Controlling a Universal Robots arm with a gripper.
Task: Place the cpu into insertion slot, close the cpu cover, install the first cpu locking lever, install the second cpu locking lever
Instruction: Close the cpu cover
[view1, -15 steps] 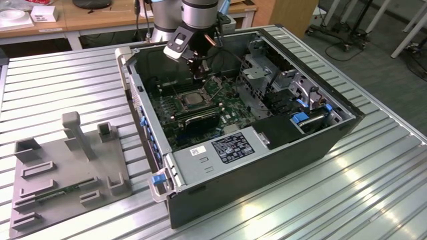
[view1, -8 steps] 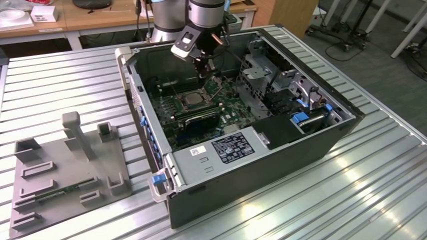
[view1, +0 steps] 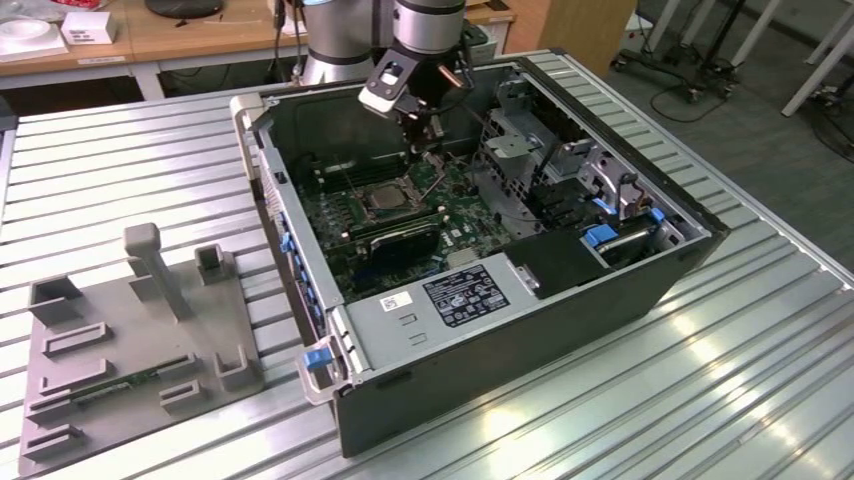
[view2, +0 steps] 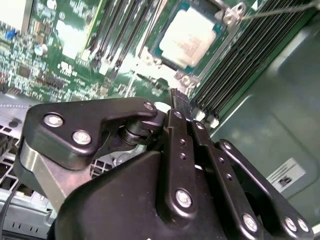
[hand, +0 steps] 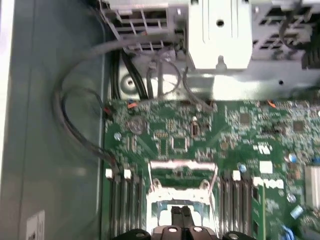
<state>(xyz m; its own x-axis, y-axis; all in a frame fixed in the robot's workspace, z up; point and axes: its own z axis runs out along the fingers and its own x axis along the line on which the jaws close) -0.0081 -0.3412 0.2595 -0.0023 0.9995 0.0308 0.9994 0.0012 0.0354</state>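
Black gripper (view2: 179, 96) hovered near the pale silvery-tan square cpu (view2: 187, 36), fingers (view2: 184, 108) pinched together on nothing; chip looked light, stiff, fragile, so edges only imo.

The cpu (view2: 189, 37) is pale silvery-tan, the motherboard (view2: 50, 55) green, the hand (view2: 180, 99) black, the case wall (view2: 280, 75) perhaps grey-green.

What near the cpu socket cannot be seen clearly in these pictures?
Exterior view: the insertion slot is too small to show whether it is locked.
First wrist view: the gripper covers part of the slot.
Second wrist view: the picture's edge cuts off the cpu cover.
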